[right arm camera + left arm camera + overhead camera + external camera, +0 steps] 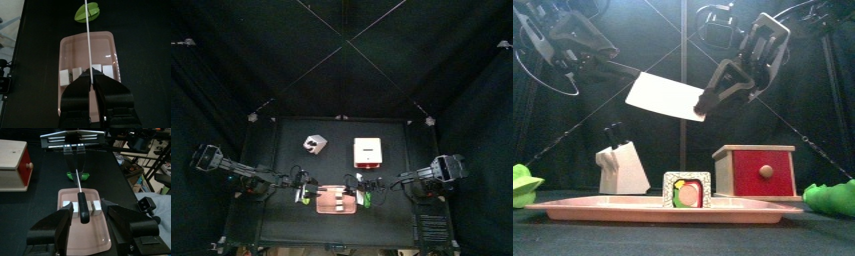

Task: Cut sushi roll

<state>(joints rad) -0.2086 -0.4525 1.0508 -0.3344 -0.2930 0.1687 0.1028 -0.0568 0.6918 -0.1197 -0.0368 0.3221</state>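
Gripping a knife (664,97) in the right gripper (90,75), jaws pinched narrow on the blade's end, and holding the broad pale blade tilted in the air above a pink tray (593,208). Hanging the left gripper (87,210) just beside it over the same tray, jaws spread wide and grasping nothing. Leaving the sushi roll (687,189) lying on the tray's middle, directly under the blade's line and apart from both grippers, with a knife block (623,168) and a red-fronted wooden box (756,170) standing behind it and green garnish (89,11) just past the tray's left and right ends.

Risking, by the look of it, a crooked cut: bringing a tilted blade down on a roll that nothing is bracing, and so pushing it sideways or squashing it rather than slicing through. Risking, too, a twist of the blade in so narrow a pinch once the edge is meeting rice. Holding the handle between the open left jaws, and possibly striking them on the way down.
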